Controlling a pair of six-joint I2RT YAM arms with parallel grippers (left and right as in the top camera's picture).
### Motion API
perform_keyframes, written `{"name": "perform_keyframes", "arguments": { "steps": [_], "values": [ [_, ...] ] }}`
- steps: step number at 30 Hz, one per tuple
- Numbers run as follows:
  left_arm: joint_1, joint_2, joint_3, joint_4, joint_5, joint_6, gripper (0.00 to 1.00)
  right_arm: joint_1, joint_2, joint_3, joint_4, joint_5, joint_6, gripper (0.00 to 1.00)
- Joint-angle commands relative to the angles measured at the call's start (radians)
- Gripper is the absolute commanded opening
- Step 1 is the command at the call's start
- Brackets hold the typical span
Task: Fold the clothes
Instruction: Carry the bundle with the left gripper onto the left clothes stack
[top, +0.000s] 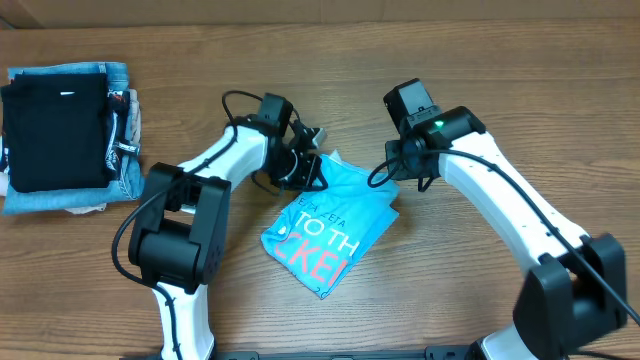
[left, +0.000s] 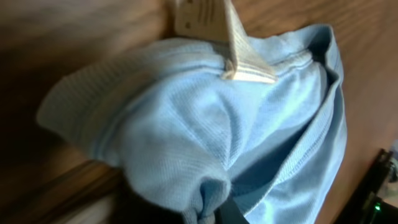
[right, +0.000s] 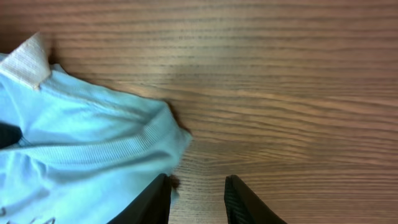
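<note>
one t-shirt (top: 335, 215) edge clamped in left fingers (left: 229, 214); right fingers (right: 244, 200) apart just beside it.

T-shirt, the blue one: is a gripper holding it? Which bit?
Yes. The left gripper pinches the sky-blue T-shirt by a bunched fold at its end near the neck label. The right gripper is open, holding nothing.

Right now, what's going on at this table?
Two robot arms are at a light blue T-shirt that lies folded mid-table. The left arm's fingers have a bunch of the cloth pinched between them. The right arm's fingers are open just beside the shirt's edge, holding nothing. A stack of folded garments sits off to the left.
</note>
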Motion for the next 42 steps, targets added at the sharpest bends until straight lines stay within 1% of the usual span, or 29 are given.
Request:
{"name": "perform_keyframes", "arguments": {
  "steps": [1,8,10,13,17,22,27,35,42],
  "values": [
    [0.045,-0.101,0.094,-0.055,-0.14,0.045,0.04,-0.016,-0.095,0.018,0.004,0.02,0.008,0.33],
    [0.177,-0.269,0.22,-0.216,-0.378,0.04,0.04,-0.05,-0.196,0.018,-0.014,0.02,0.007,0.33],
    [0.223,-0.299,0.257,-0.245,-0.413,0.068,0.05,-0.055,-0.219,0.018,-0.013,0.02,0.007,0.33],
    [0.301,-0.329,0.329,-0.28,-0.423,0.122,0.06,-0.058,-0.246,0.018,-0.013,0.02,0.004,0.33],
    [0.4,-0.336,0.437,-0.303,-0.485,0.132,0.07,-0.059,-0.258,0.018,-0.016,0.02,0.004,0.34],
    [0.516,-0.336,0.539,-0.3,-0.517,0.134,0.07,-0.059,-0.258,0.018,-0.021,0.02,0.004,0.34],
    [0.602,-0.336,0.575,-0.276,-0.515,0.14,0.07,-0.059,-0.258,0.018,-0.021,0.02,0.004,0.34],
    [0.708,-0.321,0.576,-0.133,-0.517,0.158,0.07,-0.059,-0.258,0.018,-0.021,0.019,0.004,0.34],
    [0.797,-0.227,0.576,-0.041,-0.528,0.165,0.07,-0.059,-0.258,0.018,-0.021,0.019,0.004,0.35]
  ]
}}
